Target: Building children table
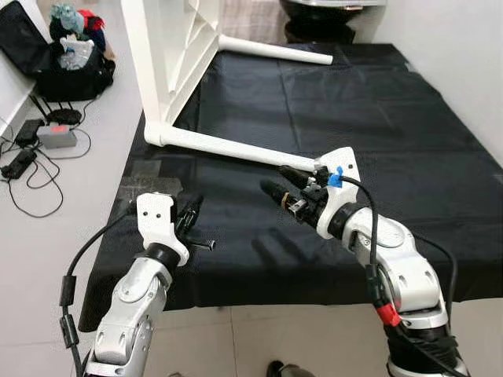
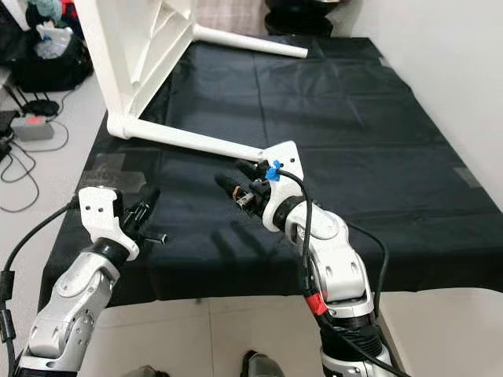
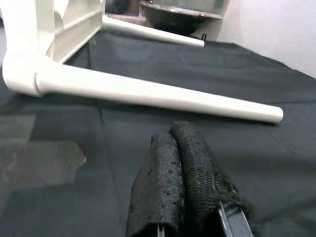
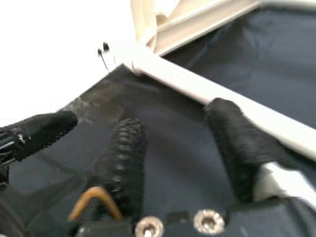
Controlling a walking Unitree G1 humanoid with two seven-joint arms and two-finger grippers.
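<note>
Lying on its side across the far-left part of a black cloth (image 1: 377, 118), the white children's table (image 1: 169, 47) has its top standing on edge, with two round legs sticking out toward the right — the near leg (image 1: 228, 148) runs low over the cloth and the far leg (image 1: 275, 49) lies further back. The right gripper (image 1: 284, 187) hovers over the cloth at the tip of the near leg, its two black fingers spread apart with nothing between them; in the right wrist view one finger (image 4: 239, 143) sits just beside the white leg, though contact cannot be judged. The left gripper (image 1: 191, 210) is held above the near-left part of the cloth, well short of the table, with its fingers (image 3: 173, 182) pressed together and nothing held between them — the left wrist view looks along them toward the near leg. On the pale tiled floor (image 1: 47, 259) to the left sit a dark bag (image 1: 67, 67), a small grey box (image 1: 55, 137) and loose black cables (image 1: 31, 184).
</note>
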